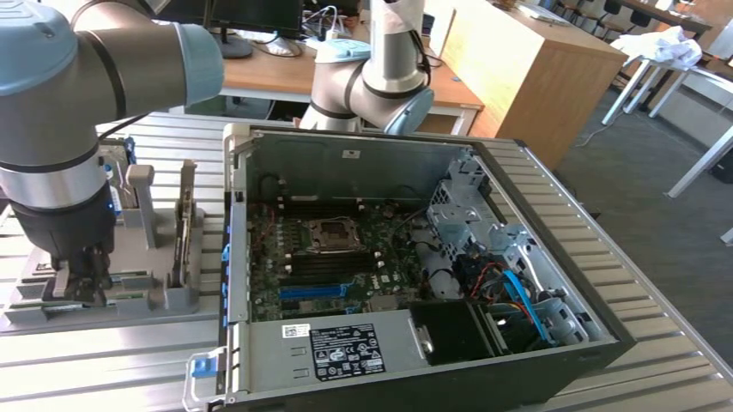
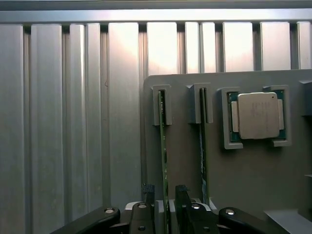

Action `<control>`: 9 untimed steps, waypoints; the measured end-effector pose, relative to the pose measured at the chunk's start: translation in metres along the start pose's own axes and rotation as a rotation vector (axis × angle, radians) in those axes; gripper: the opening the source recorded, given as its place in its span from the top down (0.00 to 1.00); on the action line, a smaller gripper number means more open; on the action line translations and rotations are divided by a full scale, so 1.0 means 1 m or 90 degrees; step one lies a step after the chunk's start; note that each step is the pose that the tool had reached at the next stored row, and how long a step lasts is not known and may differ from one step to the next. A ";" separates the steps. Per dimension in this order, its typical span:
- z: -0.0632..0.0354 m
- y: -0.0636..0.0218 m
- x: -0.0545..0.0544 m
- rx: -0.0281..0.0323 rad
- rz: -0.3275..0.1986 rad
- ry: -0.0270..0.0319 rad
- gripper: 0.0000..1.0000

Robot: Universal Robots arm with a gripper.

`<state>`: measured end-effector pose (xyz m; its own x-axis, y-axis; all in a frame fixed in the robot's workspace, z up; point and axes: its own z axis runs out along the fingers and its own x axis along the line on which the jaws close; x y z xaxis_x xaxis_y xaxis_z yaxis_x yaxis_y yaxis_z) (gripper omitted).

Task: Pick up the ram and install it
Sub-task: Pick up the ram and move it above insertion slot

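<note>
At the exterior view's left, above the grey slotted holder (image 1: 172,296), the black two-fingered gripper (image 2: 165,192) stands spread astride the ram (image 2: 163,146), a thin green circuit-board stick upright on edge in its slot; closing well calls for a level, centred squeeze on its flat faces. Counted: two sticks, a second green stick (image 2: 202,146) alongside, one square silver processor (image 2: 257,116), one open black computer case (image 1: 343,154) rightward

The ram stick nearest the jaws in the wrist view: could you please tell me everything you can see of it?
The ram is a long, thin green board seen edge-on, standing on its long edge in the grey holder. One end sits in a raised grey slot post. It runs between the open jaws, which stand either side, apparently not touching it. A second stick stands parallel beside it.
</note>
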<state>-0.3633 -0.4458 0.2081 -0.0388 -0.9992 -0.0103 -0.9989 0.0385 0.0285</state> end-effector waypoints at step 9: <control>0.0046 -0.0001 0.000 0.0000 0.000 0.0000 0.69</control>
<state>-0.3633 -0.4458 0.2035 -0.0388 -0.9992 -0.0102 -0.9989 0.0385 0.0285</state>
